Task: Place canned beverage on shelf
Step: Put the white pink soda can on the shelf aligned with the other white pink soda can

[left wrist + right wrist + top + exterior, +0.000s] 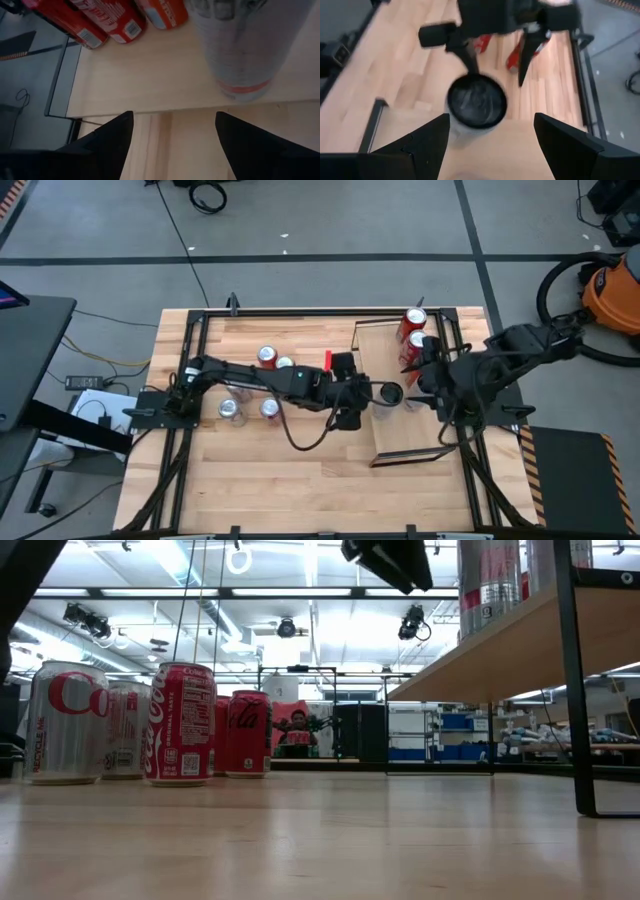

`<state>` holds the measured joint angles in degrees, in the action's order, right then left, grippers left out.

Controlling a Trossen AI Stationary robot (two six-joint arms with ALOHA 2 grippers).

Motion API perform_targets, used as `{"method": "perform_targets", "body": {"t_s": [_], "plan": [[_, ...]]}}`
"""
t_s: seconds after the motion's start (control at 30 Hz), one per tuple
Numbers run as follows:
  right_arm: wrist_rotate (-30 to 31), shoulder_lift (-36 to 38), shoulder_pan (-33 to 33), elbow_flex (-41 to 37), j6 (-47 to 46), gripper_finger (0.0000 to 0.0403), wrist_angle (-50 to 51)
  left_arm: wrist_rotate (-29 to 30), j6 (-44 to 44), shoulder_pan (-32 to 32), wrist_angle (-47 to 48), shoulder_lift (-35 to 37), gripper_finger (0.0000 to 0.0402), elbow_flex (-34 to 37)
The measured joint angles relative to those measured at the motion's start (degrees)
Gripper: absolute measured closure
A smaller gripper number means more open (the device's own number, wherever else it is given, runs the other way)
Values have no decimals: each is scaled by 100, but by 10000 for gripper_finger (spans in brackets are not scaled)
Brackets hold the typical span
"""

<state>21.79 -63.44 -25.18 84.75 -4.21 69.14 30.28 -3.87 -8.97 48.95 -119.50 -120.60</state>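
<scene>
A silver can with a red band (235,45) stands upright on its base on the light-wood shelf (400,435), close to the shelf's left edge; it shows from above in the high view (390,393) and in the right wrist view (476,102). My left gripper (175,117) is open just left of the can, its fingertips short of it, with nothing between them. My right gripper (490,150) is open on the can's right side (422,380), above the shelf, also holding nothing. Two red cans (415,330) stand at the shelf's far end.
Several more cans (267,357) (231,410) stand on the plank tabletop at the left, under the left arm; they show in the low view (180,722). The shelf (500,650) stands raised on dark legs. Black rails (300,310) frame the table.
</scene>
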Motion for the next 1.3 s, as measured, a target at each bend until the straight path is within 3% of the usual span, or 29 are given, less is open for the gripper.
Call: {"method": "perform_targets", "body": {"t_s": [0.17,0.33,0.53,0.7,0.8,1.3], "plan": [[304,-118,-298,0,-253,103,207,-143,-42,128,-241,167,109,411],[564,-96,-536,0,-336,103,209,-205,-90,141,-1011,700,109,1475],[566,-148,-553,0,-445,103,208,-522,-81,184,-3237,1620,109,3179],[568,-290,-554,0,-443,103,219,-688,22,369,-5215,1774,109,4153],[566,-441,-552,-1,-434,103,252,-698,164,471,-5781,1675,109,4328],[962,-629,-541,-2,-354,103,490,-1072,366,446,-6267,1674,109,4351]]}}
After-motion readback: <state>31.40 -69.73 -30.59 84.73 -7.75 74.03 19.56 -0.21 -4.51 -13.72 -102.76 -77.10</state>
